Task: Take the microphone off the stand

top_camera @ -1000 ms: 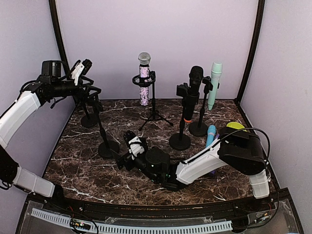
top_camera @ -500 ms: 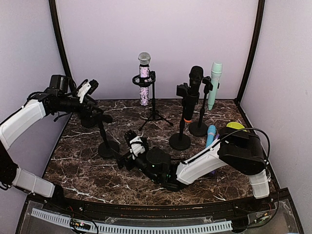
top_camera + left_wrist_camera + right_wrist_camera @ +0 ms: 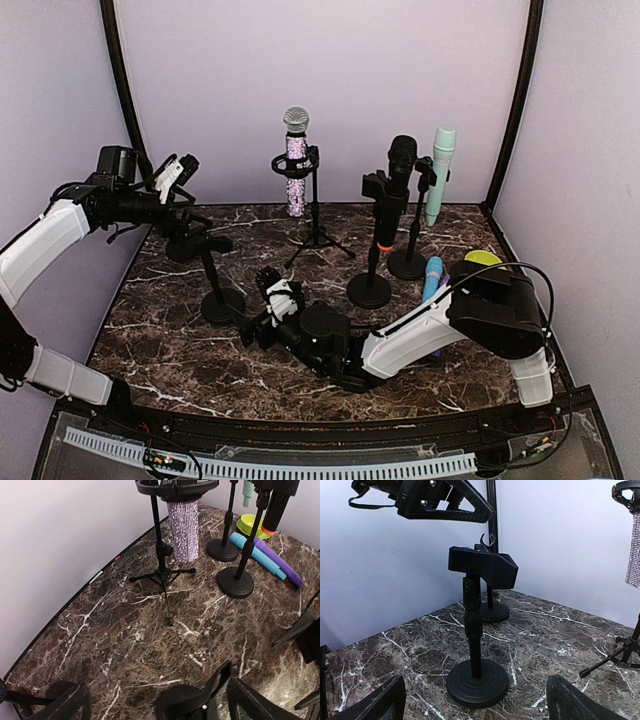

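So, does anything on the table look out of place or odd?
A blue mic and a purple mic lie flat on the table beside the yellow dish, not in stands. The front left stand has an empty clip. Nothing looks spilled or broken.

marble table (image 3: 170, 350) | stands (image 3: 370, 291) upright | blue microphone (image 3: 257, 555), purple microphone (image 3: 278, 562), yellow dish (image 3: 252, 526)

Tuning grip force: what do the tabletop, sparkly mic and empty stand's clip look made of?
Tabletop: dark marble or marble-look laminate; white veins, slight sheen. Sparkly mic: body wrapped in tiny rhinestones or glitter, by its glinting grain; silver mesh head. Clip: matte black, likely moulded plastic; no glare.
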`<action>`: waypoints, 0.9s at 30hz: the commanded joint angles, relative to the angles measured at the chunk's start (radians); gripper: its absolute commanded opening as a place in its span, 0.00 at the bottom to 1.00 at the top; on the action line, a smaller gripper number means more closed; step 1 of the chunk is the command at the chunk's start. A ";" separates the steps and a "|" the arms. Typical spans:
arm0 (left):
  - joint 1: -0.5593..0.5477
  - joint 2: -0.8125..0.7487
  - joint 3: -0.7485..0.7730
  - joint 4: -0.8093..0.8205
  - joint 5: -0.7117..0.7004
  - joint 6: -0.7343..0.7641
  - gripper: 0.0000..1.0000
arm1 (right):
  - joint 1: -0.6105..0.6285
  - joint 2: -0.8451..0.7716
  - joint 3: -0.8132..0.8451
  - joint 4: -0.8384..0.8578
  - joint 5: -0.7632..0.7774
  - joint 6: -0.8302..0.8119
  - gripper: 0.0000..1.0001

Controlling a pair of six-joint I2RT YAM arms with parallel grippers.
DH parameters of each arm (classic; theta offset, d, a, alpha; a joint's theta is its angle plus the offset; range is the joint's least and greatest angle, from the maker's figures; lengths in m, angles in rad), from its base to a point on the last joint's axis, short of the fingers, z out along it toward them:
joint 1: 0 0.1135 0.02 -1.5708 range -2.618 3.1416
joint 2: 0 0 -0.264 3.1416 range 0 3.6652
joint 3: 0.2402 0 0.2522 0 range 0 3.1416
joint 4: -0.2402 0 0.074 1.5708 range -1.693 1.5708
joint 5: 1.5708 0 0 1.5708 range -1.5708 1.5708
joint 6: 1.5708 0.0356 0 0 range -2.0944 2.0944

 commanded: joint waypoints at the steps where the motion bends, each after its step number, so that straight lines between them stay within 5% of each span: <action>1: -0.002 -0.058 0.048 -0.102 0.105 0.022 0.99 | 0.001 -0.046 -0.025 0.047 0.012 0.017 0.98; 8: -0.003 -0.119 -0.039 -0.284 0.207 0.195 0.99 | -0.015 -0.112 -0.093 0.063 0.010 0.028 0.99; 27: -0.003 0.044 -0.080 -0.095 0.051 0.321 0.88 | -0.017 -0.161 -0.145 0.036 -0.010 0.076 0.96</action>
